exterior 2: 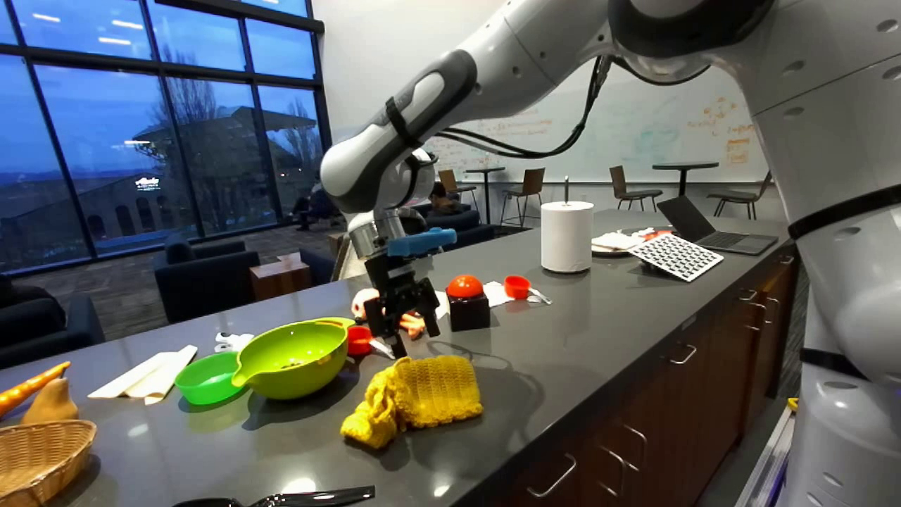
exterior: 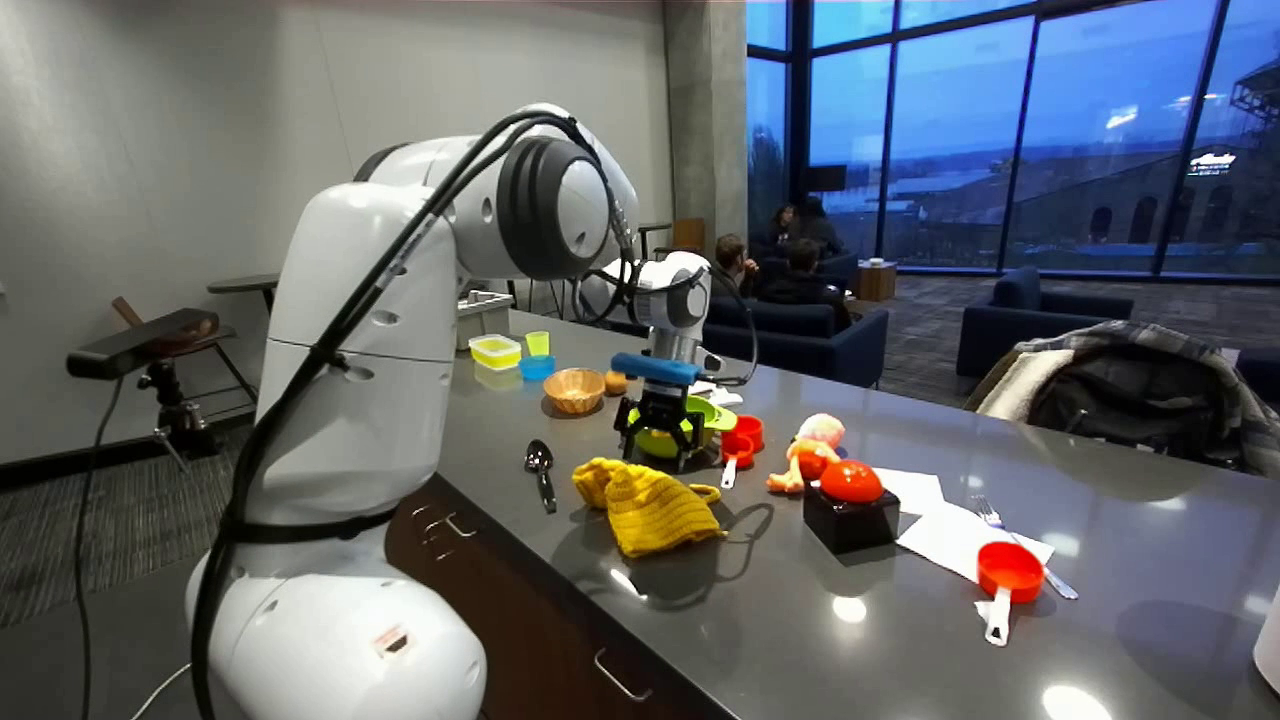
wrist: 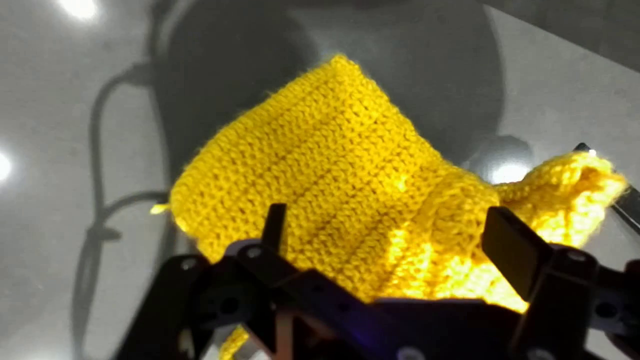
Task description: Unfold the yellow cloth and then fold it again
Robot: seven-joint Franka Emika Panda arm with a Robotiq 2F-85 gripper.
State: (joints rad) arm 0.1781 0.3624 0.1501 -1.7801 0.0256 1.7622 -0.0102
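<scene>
Your gripper (wrist: 390, 237) stood wide-jawed and empty; you likely needed to pinch only one layer of the yellow cloth (wrist: 325, 185).

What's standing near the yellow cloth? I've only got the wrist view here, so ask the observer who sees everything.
Observer: A lime-green bowl stands near the yellow cloth.
Operator: And that dark sliver at my right edge?
Observer: A black spoon; its round end lies outside your picture.
Operator: Anything tall around?
Observer: Yes, a white paper roll stands upright in an exterior view.
</scene>
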